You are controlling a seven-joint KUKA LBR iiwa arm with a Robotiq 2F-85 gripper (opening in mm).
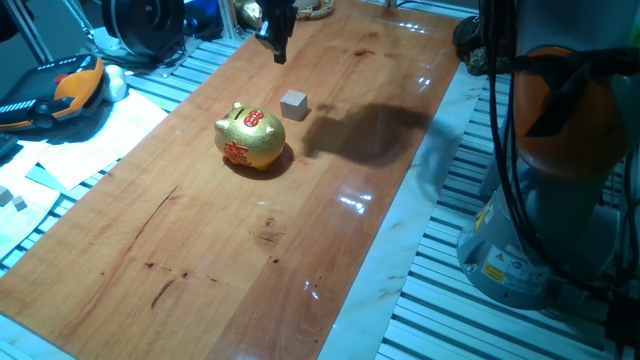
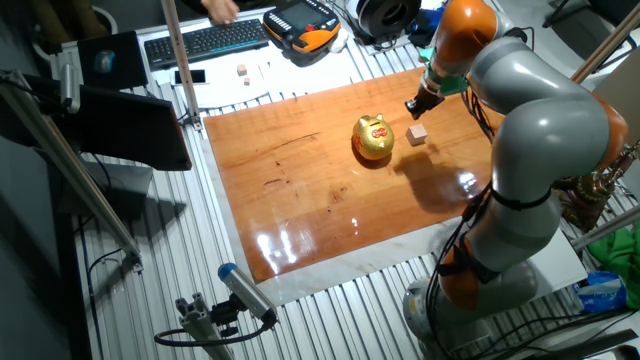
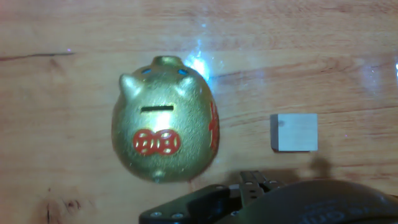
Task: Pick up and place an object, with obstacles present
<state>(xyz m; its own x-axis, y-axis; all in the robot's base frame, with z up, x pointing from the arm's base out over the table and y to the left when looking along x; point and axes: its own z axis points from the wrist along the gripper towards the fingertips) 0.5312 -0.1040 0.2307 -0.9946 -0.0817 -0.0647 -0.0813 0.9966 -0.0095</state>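
Small tan wooden cube (image 1: pixel 294 104) sits flat on the wooden surface (image 1: pixel 200 260), apart from everything, roughly mid-width & toward the far end as one fixed view shows it, nearer the edge on the robot-base side than the gold piggy bank (image 1: pixel 250 139) is. Piggy bank stands upright just beside cube w/ a clear gap, coin slot & red markings on top, snout pointing to the top of the hand view. Pincer (image 1: pixel 275 40) hangs above the surface near the far edge, not touching cube or bank; holds nothing, but can't tell how wide the fingers are. Arm's shadow lies on the wood beside cube
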